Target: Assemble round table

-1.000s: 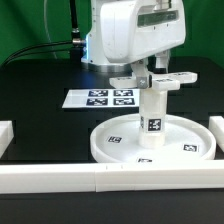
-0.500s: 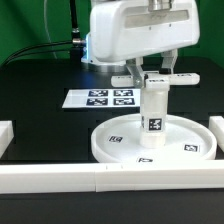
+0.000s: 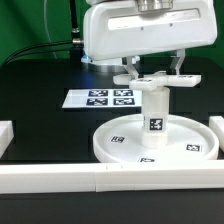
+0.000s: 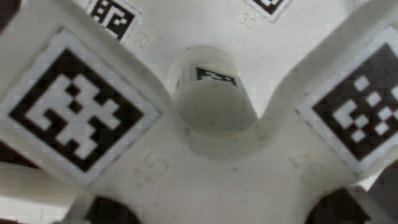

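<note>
The large round rimmed disc (image 3: 115,140) lies flat on the black table, toward the exterior view's right. The short thick leg (image 3: 154,112) stands upright in its middle, a tag on its side. The cross-shaped foot piece (image 3: 158,80) sits level on top of the leg. My gripper (image 3: 155,70) comes straight down over it, fingers on either side of the cross's middle, shut on the foot piece. In the wrist view the foot piece (image 4: 196,170) fills the picture with tagged arms on both sides, and the leg (image 4: 217,100) shows between them. My fingertips do not show clearly there.
The marker board (image 3: 105,98) lies flat behind the disc. A long white border rail (image 3: 100,180) runs along the front, with shorter rail ends at the exterior view's left (image 3: 5,135) and right (image 3: 217,125). Cables hang before the green backdrop.
My gripper has turned about its vertical axis above the leg, and the foot piece has turned with it. The disc and leg have shifted slightly to the exterior view's right.
</note>
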